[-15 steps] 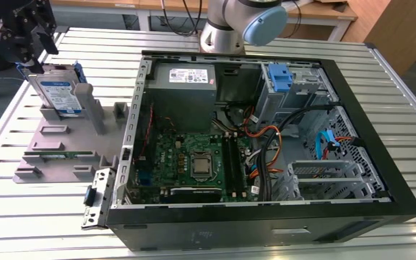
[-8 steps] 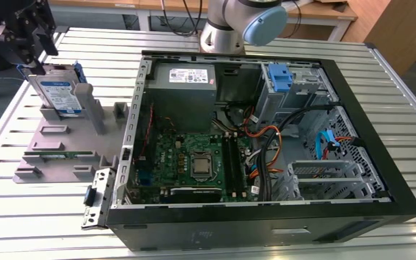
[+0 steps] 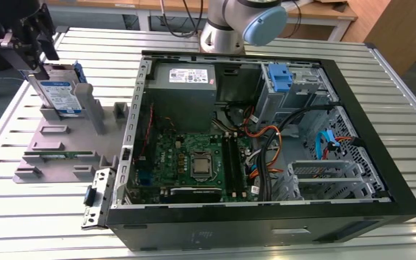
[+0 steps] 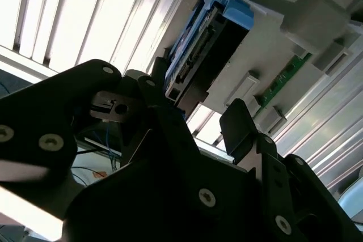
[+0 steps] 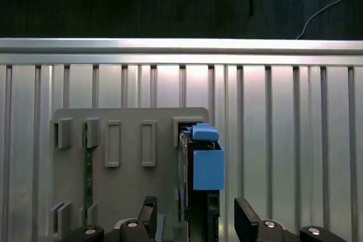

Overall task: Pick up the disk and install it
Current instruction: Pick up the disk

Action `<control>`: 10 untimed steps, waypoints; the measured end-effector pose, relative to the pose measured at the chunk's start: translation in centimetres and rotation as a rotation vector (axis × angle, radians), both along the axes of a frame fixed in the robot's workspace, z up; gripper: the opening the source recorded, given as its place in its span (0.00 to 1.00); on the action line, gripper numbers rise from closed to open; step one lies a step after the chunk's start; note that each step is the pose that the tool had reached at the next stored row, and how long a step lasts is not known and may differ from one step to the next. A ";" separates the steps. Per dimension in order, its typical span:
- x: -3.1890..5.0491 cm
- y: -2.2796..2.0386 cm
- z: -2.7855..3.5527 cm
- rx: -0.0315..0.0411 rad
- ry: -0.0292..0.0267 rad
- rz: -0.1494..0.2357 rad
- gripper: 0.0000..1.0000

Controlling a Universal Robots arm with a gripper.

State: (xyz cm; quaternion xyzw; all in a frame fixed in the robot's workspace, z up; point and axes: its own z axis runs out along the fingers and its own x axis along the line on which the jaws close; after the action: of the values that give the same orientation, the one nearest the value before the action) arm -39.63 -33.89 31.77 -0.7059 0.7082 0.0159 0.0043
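Upper left of the exterior view: the gripper (image 3: 28, 49) hangs over the far end of the grey holder tray (image 3: 63, 142), with the disk (image 3: 61, 93) directly beneath it.
Disk location: it is seated on edge in a slot of the tray, outside the open computer case (image 3: 381, 162) that takes up the centre and right of that frame.
Disk attitude: it stands upright, with its white-and-blue label turned toward the exterior camera and its blue bracket (image 3: 78, 73) showing along the back edge.
Long axis against the tool: the first wrist view looks down the disk's top edge, so it reads as a narrow strip. Its broad faces are turned toward the two fingers (image 5: 148, 213), and its length runs crosswise to the line between them.
Finger state: they are spread apart, one on each side of the disk. A gap shows between each finger and the disk, so nothing is clamped.
Direction from tool to disk: judged straight down the gripper's own axis, with no sideways offset that I can make out.
Neighbours: a green circuit strip (image 3: 56, 154) stands in another slot of the tray, well apart from the disk.
Task standing: judged at the approach to the pick, since the disk has not yet been lifted from its slot.
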 end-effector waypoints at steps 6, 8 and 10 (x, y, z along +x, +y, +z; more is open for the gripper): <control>-0.07 0.00 -1.22 0.0000 -0.0001 0.063 0.65; -0.07 0.00 -1.39 0.0000 0.0000 0.070 0.65; -0.07 0.00 -1.58 -0.0001 0.0001 0.072 0.65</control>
State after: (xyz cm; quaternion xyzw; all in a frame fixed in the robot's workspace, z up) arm -39.70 -33.89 30.20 -0.7309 0.6823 0.0161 0.0037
